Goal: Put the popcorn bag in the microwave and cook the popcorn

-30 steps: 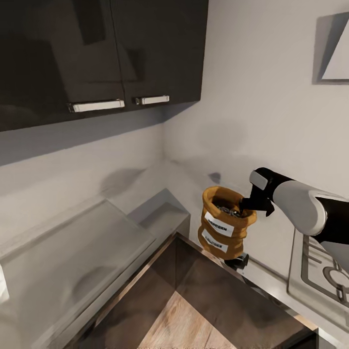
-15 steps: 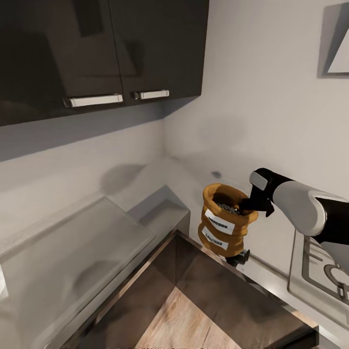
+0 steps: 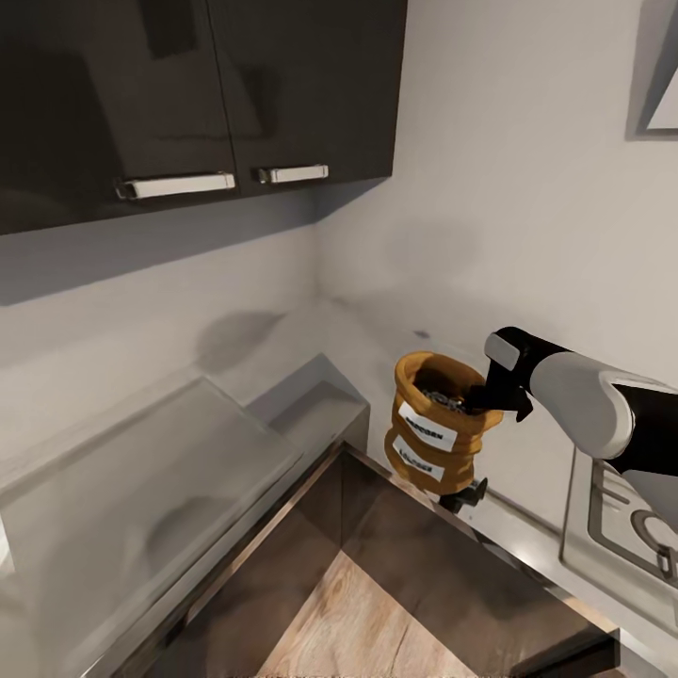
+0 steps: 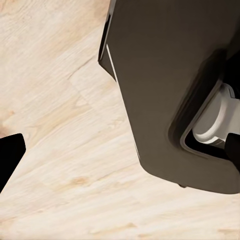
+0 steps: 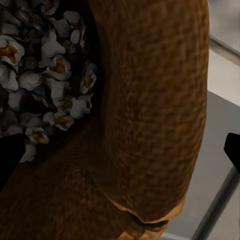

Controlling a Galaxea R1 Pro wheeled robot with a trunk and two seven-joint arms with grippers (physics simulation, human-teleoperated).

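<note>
The popcorn bag [image 3: 435, 424], a tan-orange sack with two white labels, stands on the countertop [image 3: 141, 499], near the corner of the worktop. My right gripper [image 3: 482, 395] is open around the bag's rolled rim at its right side. In the right wrist view the burlap rim [image 5: 150, 110] runs between the dark fingertips [image 5: 10, 155], and pale puffed popcorn [image 5: 45, 75] with grey and orange spots lies inside. The left wrist view looks down at the wooden floor, with my left gripper [image 4: 120, 152] open, its fingertips [image 4: 9, 152] wide apart. The microwave is out of view.
Dark glossy wall cabinets [image 3: 188, 94] with steel handles hang above the corner. A gas hob [image 3: 621, 518] lies at the right, under my right arm. The white range hood [image 3: 659, 85] is on the right wall. Wooden floor [image 3: 348, 621] shows below the counter edge.
The whole picture has shifted up a little, so the camera has moved. The bag stays within the open right gripper at nearly the same spot on the worktop.
</note>
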